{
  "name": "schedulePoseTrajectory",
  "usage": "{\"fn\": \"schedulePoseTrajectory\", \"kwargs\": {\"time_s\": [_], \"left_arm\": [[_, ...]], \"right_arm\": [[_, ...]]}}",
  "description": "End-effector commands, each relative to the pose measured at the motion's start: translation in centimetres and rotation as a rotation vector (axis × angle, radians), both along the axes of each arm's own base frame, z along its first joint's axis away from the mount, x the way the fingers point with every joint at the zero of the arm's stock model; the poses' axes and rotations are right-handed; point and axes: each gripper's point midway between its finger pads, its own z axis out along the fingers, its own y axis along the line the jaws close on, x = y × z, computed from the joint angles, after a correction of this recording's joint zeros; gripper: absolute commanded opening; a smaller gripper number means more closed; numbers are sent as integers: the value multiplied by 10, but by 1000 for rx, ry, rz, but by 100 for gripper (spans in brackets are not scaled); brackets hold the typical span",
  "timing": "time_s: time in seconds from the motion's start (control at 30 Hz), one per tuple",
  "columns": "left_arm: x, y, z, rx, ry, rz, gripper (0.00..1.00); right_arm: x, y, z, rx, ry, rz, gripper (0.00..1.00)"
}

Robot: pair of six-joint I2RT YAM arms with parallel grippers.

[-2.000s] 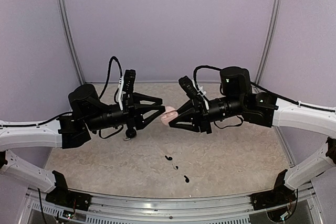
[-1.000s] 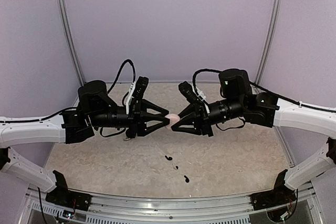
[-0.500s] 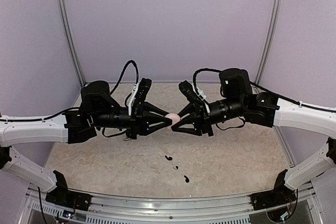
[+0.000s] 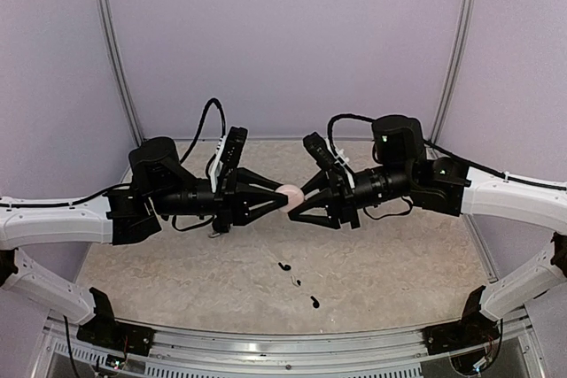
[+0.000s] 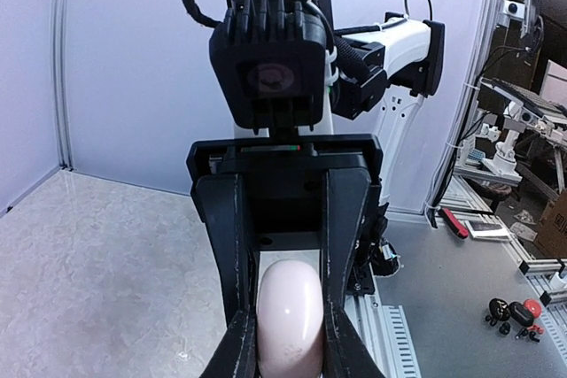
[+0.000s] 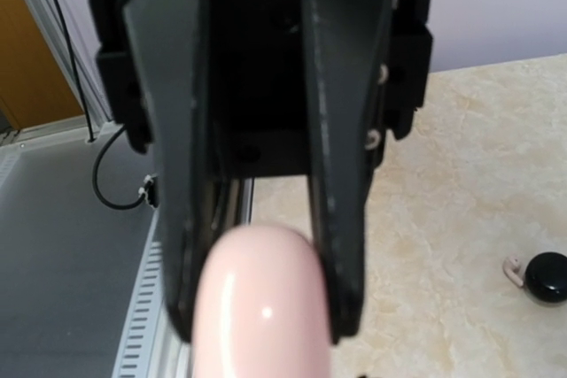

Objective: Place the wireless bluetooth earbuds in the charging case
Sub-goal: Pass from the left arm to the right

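My left gripper (image 4: 282, 198) and right gripper (image 4: 298, 198) meet tip to tip in mid-air over the table's middle. A pale pink round object (image 4: 290, 192) sits between both finger pairs; it also shows in the left wrist view (image 5: 290, 316) and the right wrist view (image 6: 259, 307). The left gripper is shut on it; the right gripper is opening. Tiny black earbuds (image 4: 283, 266) (image 4: 314, 301) lie on the table below, nearer the front. A small round black puck, apparently the charging case (image 6: 547, 277), lies on the table under the left arm, with a small pinkish piece (image 6: 512, 270) beside it.
The marbled tabletop (image 4: 399, 263) is walled by lilac panels at the back and sides. A metal rail (image 4: 283, 347) runs along the front edge. Cables loop above both wrists.
Two seconds ago my left gripper was open beside the pink object at the right gripper's tip. It has since moved right and closed round it. The right arm has barely moved.
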Motion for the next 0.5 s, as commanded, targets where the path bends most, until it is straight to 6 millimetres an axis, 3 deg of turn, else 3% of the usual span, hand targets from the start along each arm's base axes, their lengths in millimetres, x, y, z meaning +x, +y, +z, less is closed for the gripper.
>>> {"fn": "schedulePoseTrajectory", "kwargs": {"time_s": [0.0,0.47], "left_arm": [[-4,2,14,-48,-29,-2,2],[-3,0,10,-37,-36,2,2]], "right_arm": [[-3,-3,17,54,-13,13,36],[-1,-5,19,67,-2,17,33]]}}
